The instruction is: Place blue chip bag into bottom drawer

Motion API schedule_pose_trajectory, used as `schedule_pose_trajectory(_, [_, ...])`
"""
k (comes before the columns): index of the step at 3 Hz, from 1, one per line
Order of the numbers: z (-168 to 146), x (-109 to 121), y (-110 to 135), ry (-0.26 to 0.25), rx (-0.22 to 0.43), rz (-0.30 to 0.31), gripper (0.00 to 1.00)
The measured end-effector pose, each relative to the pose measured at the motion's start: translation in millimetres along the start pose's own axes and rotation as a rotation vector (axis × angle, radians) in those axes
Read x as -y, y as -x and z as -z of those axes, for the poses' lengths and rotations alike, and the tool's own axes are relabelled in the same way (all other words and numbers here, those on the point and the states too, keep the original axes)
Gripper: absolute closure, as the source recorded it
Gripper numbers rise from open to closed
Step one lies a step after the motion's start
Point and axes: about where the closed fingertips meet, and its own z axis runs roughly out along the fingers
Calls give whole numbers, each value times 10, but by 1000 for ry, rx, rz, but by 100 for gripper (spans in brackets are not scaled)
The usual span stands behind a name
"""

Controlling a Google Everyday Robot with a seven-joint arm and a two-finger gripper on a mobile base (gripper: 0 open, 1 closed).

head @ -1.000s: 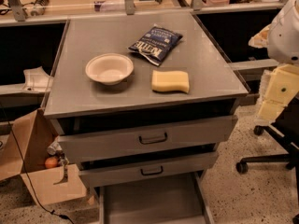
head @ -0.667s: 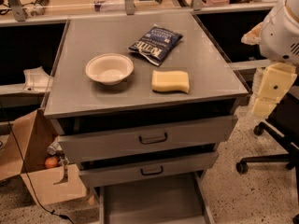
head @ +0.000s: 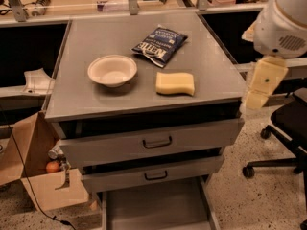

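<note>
The blue chip bag (head: 160, 46) lies flat on the grey cabinet top (head: 76, 95), toward the back right, next to a white bowl. The bottom drawer (head: 153, 207) is pulled out below the two handled drawers, and its flat grey floor shows nothing in it. My gripper (head: 255, 98) hangs off the cabinet's right edge, pale yellow under the white arm housing (head: 283, 23). It is well apart from the bag and holds nothing that I can see.
A white bowl (head: 112, 70) and a yellow sponge (head: 175, 83) share the cabinet top. A black office chair (head: 288, 128) stands at the right on the floor. An open cardboard box (head: 33, 176) sits at the lower left, with a cable beside it.
The arm and gripper have shifted left, closer to the cabinet's right edge. The bag, bowl, sponge and drawers have not moved.
</note>
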Motion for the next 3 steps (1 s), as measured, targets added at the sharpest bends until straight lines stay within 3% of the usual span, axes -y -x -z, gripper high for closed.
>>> schedule_pose_trajectory(2, [-319, 328, 218, 27, -77, -46, 0])
schedule_pose_trajectory(3, [-335, 337, 237, 29, -79, -45, 0])
